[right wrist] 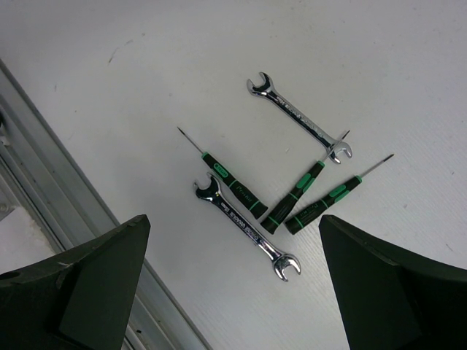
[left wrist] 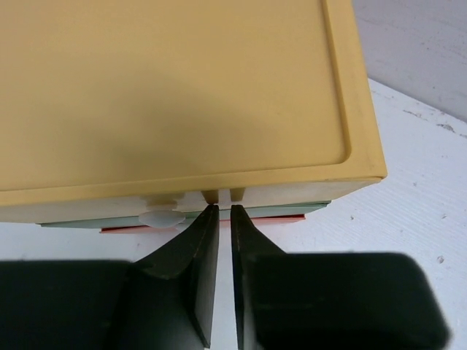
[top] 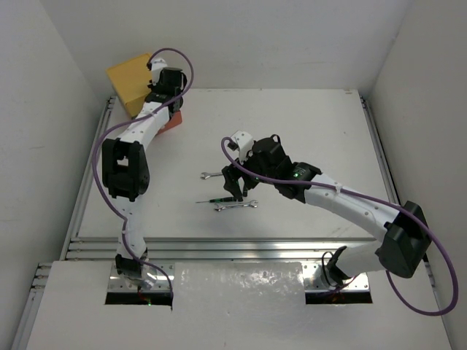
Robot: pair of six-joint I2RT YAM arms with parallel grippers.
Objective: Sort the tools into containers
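The containers are a stack of drawers, and the yellow top drawer (left wrist: 175,95) fills the left wrist view. Thin green (left wrist: 292,209) and orange-red (left wrist: 219,227) edges show below it, beside a white knob (left wrist: 162,217). My left gripper (left wrist: 224,210) has its tips at the yellow drawer's front. It is shut to a thin slit, and I see nothing held in it. On the table lie two silver wrenches (right wrist: 246,227) (right wrist: 299,117) and three black-and-green screwdrivers (right wrist: 232,184) (right wrist: 295,193) (right wrist: 328,200). My right gripper (right wrist: 232,219) hangs wide open above these tools without touching them.
The drawer stack (top: 135,82) stands in the far left corner against the white wall. The tools (top: 237,208) lie mid-table under the right gripper (top: 235,189). A metal rail (right wrist: 80,189) runs along the table's near edge. The left gripper (top: 169,104) is at the stack.
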